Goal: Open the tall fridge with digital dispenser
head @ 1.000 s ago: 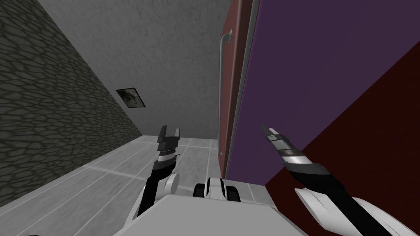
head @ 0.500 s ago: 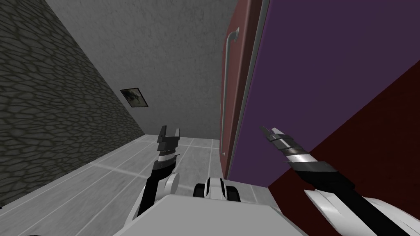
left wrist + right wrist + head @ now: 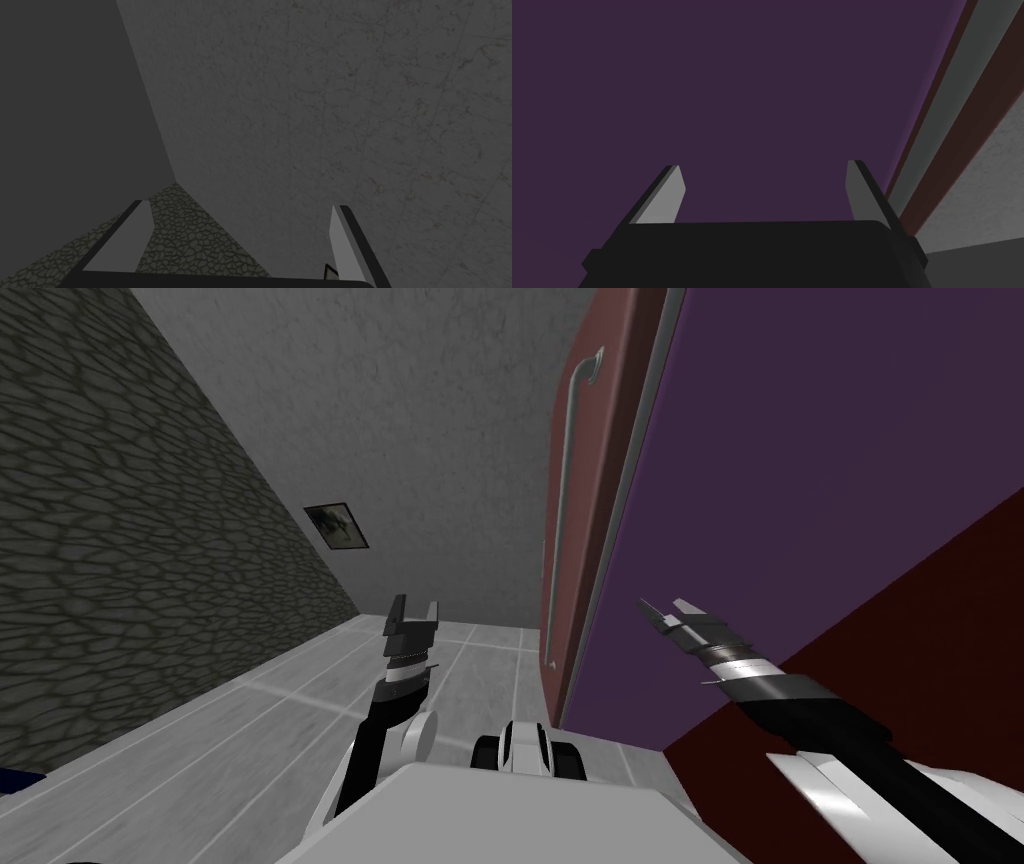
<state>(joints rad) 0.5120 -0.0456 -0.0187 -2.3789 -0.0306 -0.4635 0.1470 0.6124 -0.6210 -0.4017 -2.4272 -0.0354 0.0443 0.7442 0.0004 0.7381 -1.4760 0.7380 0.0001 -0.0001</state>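
The tall fridge stands at my right, showing a broad purple side and a narrow dark red door front. A long grey handle runs down that door. My right gripper is open, close to the purple side and to the right of the door's edge, well away from the handle. In the right wrist view its fingers frame the purple surface, with the red and grey door edge off to one side. My left gripper hangs open over the floor, and its blades hold nothing.
A dark red panel fills the lower right beside the purple side. A dark stone-patterned wall runs along the left and a grey wall with a small picture closes the far end. Pale tiled floor lies between.
The whole head view has shifted, so I have moved: the fridge door and handle now sit further right. My right gripper has drifted slightly right, still open. The left arm is unchanged.
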